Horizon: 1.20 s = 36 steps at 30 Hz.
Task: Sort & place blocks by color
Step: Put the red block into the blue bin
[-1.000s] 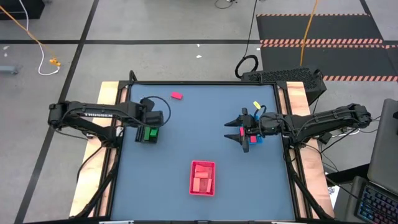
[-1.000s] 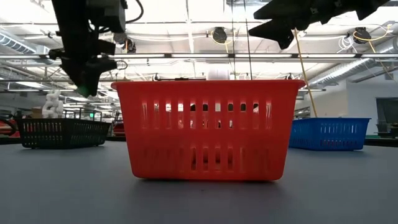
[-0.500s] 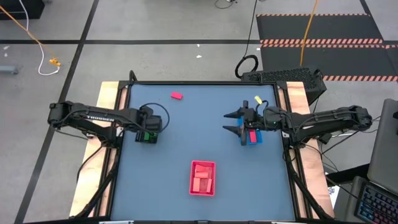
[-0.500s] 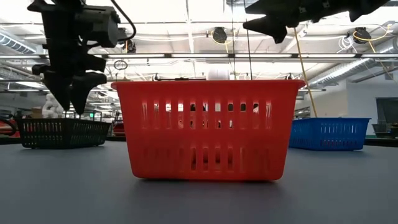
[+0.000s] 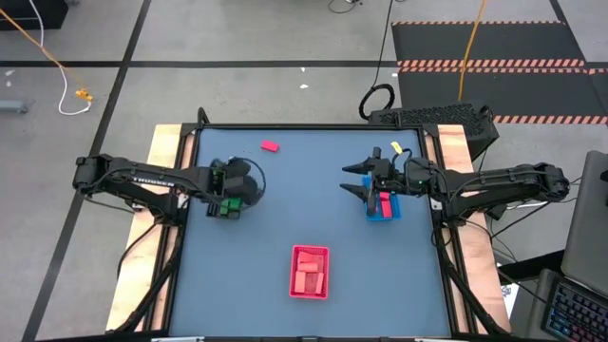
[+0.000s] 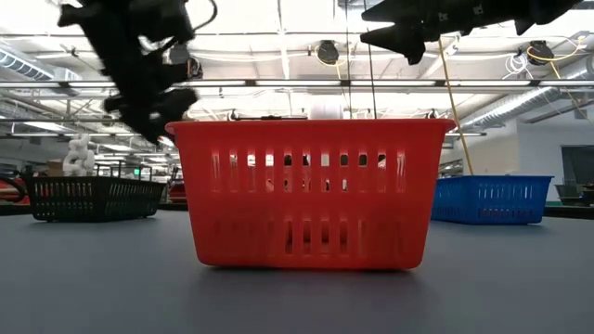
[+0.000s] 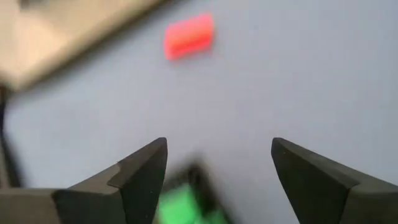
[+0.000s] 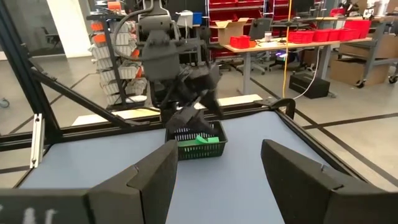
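3 trays stand on the bench (image 5: 275, 209): 1 black tray (image 5: 224, 205), 1 blue tray (image 5: 385, 207), 1 red tray (image 5: 309, 271). The left pincer (image 5: 249, 187), fingers spread and empty, hangs over the black tray holding green blocks (image 8: 208, 140). 1 loose magenta block (image 5: 271, 146), a short rectangle, lies ahead of it. The right pincer (image 5: 356, 180), also open and empty, hovers beside the blue tray containing 2 magenta blocks (image 5: 386, 204). Salmon blocks (image 5: 307, 269) fill the red tray.

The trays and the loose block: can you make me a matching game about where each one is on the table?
Things:
1. black tray
2. blue tray
3. red tray
4. loose pink block

Places:
A. near the table's far edge
B. under the right gripper
C. middle, near edge, holding salmon blocks
D. beside the left gripper, green blocks inside

Pairs: 1-D, 2-B, 3-C, 4-A
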Each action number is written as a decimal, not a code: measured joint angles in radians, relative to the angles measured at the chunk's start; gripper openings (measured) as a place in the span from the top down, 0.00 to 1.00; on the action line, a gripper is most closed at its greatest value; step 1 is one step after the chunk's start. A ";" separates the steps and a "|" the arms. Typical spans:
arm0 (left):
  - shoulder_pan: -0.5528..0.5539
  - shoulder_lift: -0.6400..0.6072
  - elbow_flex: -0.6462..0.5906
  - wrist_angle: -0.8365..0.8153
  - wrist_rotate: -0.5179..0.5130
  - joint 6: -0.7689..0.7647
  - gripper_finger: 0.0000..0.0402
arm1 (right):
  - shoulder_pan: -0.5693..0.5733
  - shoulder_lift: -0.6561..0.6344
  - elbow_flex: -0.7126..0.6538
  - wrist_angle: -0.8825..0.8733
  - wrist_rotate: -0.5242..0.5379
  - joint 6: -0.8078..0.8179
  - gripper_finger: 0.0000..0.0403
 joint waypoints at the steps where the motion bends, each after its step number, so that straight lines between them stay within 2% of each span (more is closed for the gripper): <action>1: 0.006 0.000 0.000 0.074 -0.029 0.069 0.28 | 0.000 0.000 0.000 0.000 -0.002 0.000 0.44; 5: 0.051 0.000 0.006 0.367 -0.040 0.395 0.28 | 0.001 0.000 0.000 0.000 -0.028 0.000 0.44; 8: 0.136 0.001 0.066 0.448 -0.027 0.510 0.28 | 0.001 0.000 0.000 0.000 -0.051 -0.002 0.44; 10: 0.226 0.003 0.129 0.419 0.050 0.559 0.27 | 0.001 -0.001 0.000 0.000 -0.056 -0.001 0.44; 15: 0.485 0.078 0.315 0.221 0.361 0.606 0.27 | 0.001 -0.010 0.000 -0.001 -0.056 0.001 0.44; 18: 0.583 0.156 0.418 0.103 0.443 0.682 0.27 | 0.001 -0.011 0.000 0.000 -0.056 0.001 0.44; 28: 0.703 0.488 0.621 -0.123 0.518 0.987 0.27 | 0.001 -0.011 0.000 -0.038 -0.057 -0.009 0.44; 32: 0.712 0.582 0.657 -0.147 0.519 1.137 0.27 | 0.001 -0.011 0.000 -0.074 -0.056 -0.033 0.44; 36: 0.707 0.621 0.666 -0.105 0.517 1.248 0.27 | 0.001 -0.011 0.000 -0.110 -0.056 -0.057 0.44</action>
